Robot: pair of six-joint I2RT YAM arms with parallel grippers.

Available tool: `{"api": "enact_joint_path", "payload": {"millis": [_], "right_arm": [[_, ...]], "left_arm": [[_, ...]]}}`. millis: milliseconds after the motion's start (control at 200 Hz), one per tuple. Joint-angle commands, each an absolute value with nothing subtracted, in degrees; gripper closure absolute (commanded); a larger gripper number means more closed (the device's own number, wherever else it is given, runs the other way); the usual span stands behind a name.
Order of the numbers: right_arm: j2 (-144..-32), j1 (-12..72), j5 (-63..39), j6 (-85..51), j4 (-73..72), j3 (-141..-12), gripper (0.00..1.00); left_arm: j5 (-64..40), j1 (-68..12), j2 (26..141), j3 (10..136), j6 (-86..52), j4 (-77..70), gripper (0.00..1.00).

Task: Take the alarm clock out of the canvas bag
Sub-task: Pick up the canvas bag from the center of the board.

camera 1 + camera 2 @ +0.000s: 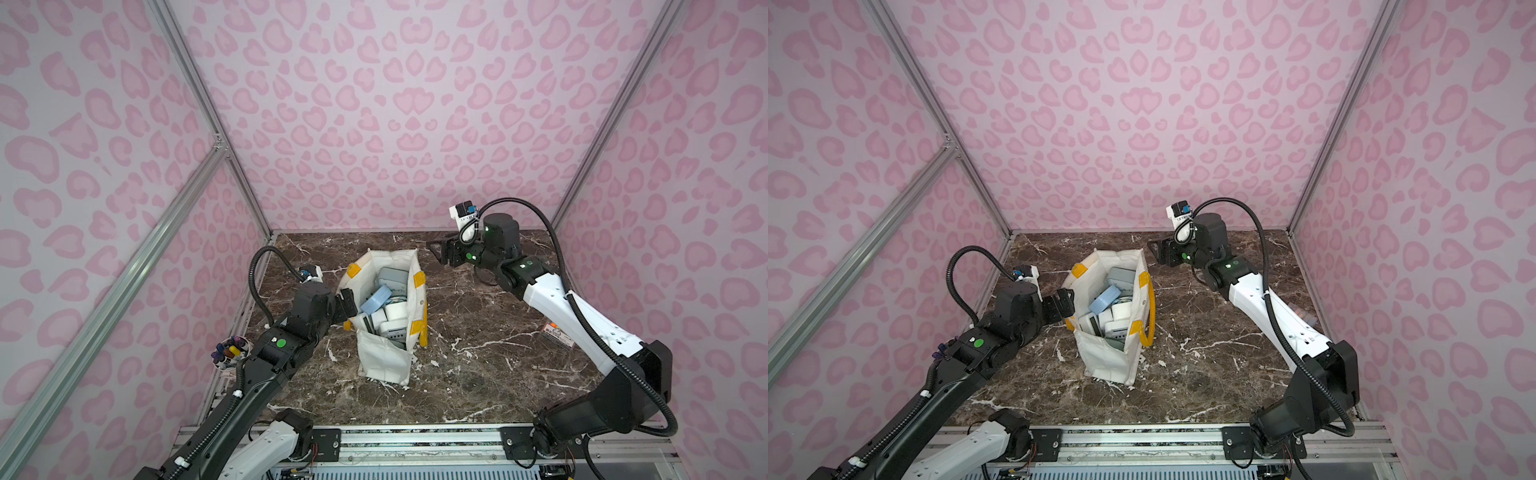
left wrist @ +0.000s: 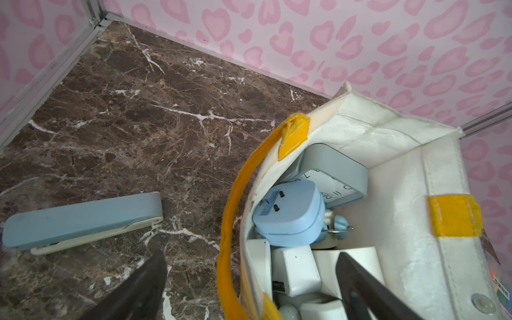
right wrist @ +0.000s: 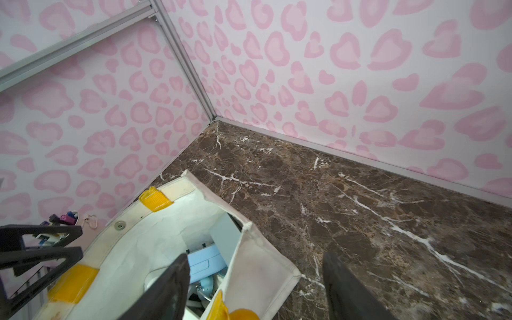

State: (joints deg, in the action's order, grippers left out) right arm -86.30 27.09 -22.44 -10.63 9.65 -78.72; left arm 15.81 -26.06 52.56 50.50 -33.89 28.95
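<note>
Left gripper: jaws apart, holding nothing, straddling the 9 o'clock rim of canvas bag. Bag upright at table centre, mouth open. Contents: light-blue alarm clock topmost, grey clock at 12 o'clock, white boxy items at 6 o'clock. Right gripper: jaws apart, empty, at the bag's 1 o'clock.

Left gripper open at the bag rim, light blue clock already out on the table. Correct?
No. The light blue clock lies inside the canvas bag; the left wrist view shows it. The left gripper is open at the rim.
</note>
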Motion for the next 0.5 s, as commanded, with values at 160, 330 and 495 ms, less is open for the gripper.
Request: {"api": "enact_joint_path", "payload": {"millis": [160, 330, 495], "right_arm": [[-86.4, 28.72, -20.74, -9.4, 9.78, -77.45, 0.25], [-86.39, 28.73, -20.23, -8.9, 10.15, -77.73, 0.25], [-85.91, 28.74, -19.24, -8.5, 11.03, -77.41, 0.24]], "left_arm": [[17.01, -26.28, 55.41, 52.12, -39.99, 34.24, 0.03], [13.67, -26.3, 58.72, 54.22, -39.81, 33.63, 0.04], [10.58, -26.28, 61.77, 55.48, -40.16, 33.83, 0.06]]}}
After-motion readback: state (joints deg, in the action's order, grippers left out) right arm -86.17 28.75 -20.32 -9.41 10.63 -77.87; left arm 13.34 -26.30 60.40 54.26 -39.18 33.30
